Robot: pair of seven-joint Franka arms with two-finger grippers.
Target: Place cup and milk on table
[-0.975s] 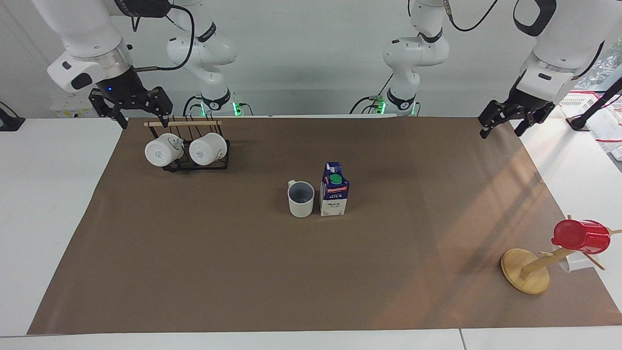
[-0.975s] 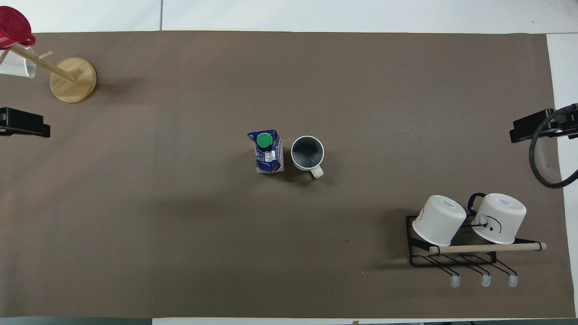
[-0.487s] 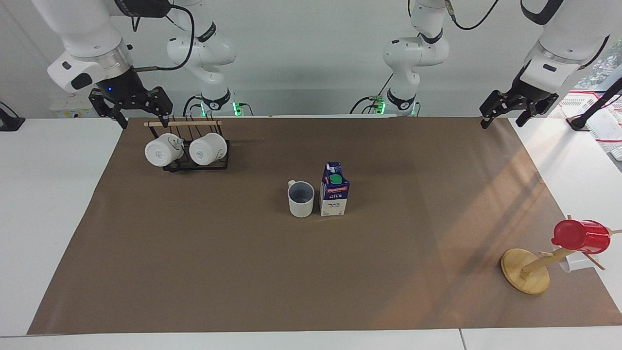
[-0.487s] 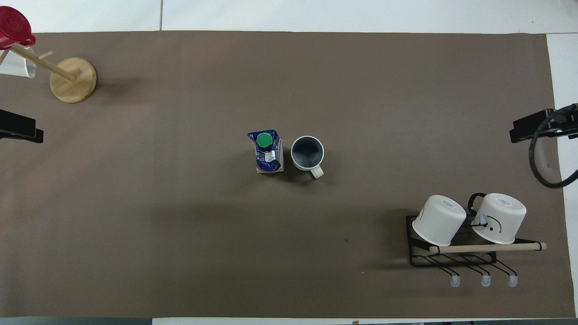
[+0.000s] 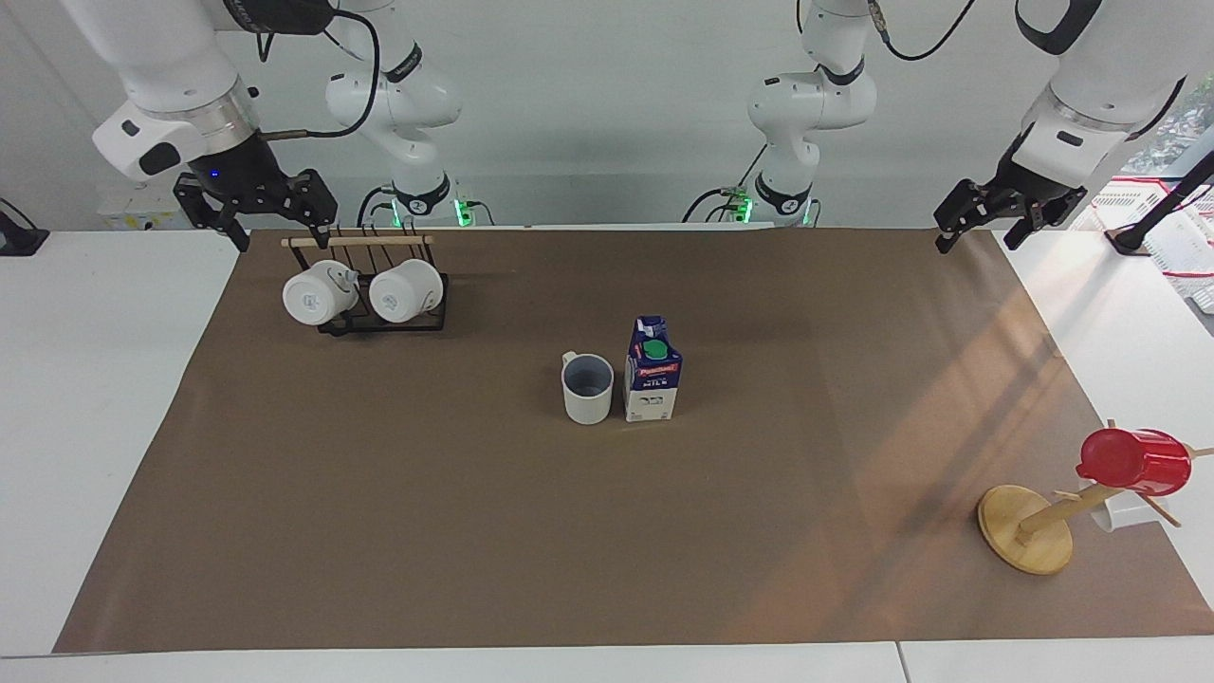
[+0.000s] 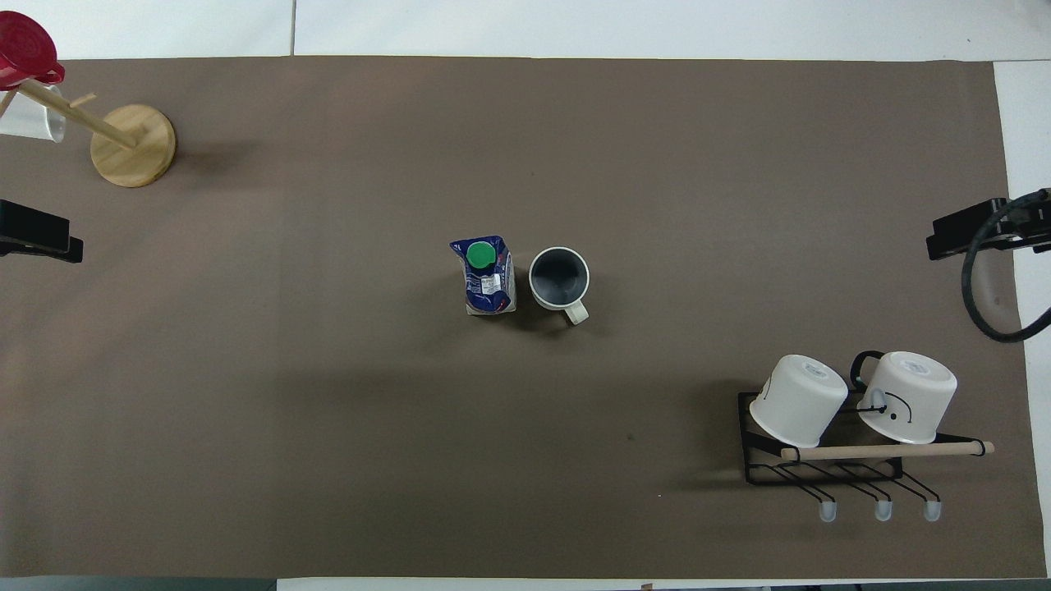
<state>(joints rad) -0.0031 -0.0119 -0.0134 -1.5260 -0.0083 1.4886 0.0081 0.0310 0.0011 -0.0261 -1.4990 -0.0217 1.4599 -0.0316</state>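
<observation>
1. Facing view: the cup (image 5: 588, 389) and the milk (image 5: 652, 371) stand upright side by side on the brown sheet (image 5: 474, 531) in the middle of the worktop (image 5: 85, 398), just beside each other with a thin gap, the cup toward the right arm's end. The cup's handle points toward the robots.
2. Facing view: the right hand (image 5: 256, 204) hangs in the air over the sheet's edge at the right arm's end, off to the side of the black rack (image 5: 379, 318) that carries two white mugs (image 5: 313, 292). Its fingers are spread and hold nothing.
3. Facing view: the left hand (image 5: 986, 223) hangs over the sheet's edge at the left arm's end, fingers parted, nothing between them. Both hands are well apart from the cup and the milk.
4. Facing view: a wooden mug tree (image 5: 1029, 526) with a red cup (image 5: 1133, 462) stands at the left arm's end, farther from the robots than the milk.
5. Overhead view: the milk (image 6: 488, 275) shows its green cap (image 6: 481, 256); the cup (image 6: 560, 277) shows its dark inside, beside the carton toward the right arm's end.
6. Overhead view: only dark tips of the left hand (image 6: 37, 232) and right hand (image 6: 969, 234) reach in at the sheet's two ends; the rack (image 6: 829, 460) lies nearer to the robots than the cup.
</observation>
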